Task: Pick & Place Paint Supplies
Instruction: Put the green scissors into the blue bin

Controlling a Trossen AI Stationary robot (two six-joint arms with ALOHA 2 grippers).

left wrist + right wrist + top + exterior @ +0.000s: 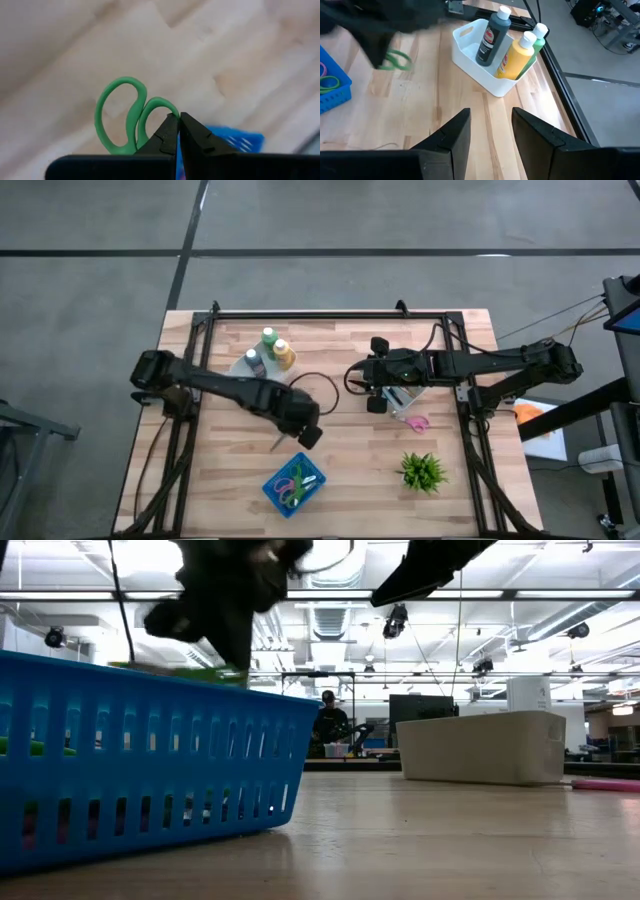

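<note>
The left gripper (178,131) was clamped on a pair of green scissors (131,119), pinching one finger loop, in the air near the middle of the desk just above the blue basket (296,484) by the front edge. Scissors looked light and stiff, likely slick plastic at the loops, so a hold on the loop seemed liable to swing. The three paint bottles (512,42), dark, yellow and green, stood upright in a white tub (482,75) toward the back left corner. The right gripper (490,135) hung with fingers apart, right of centre
</note>
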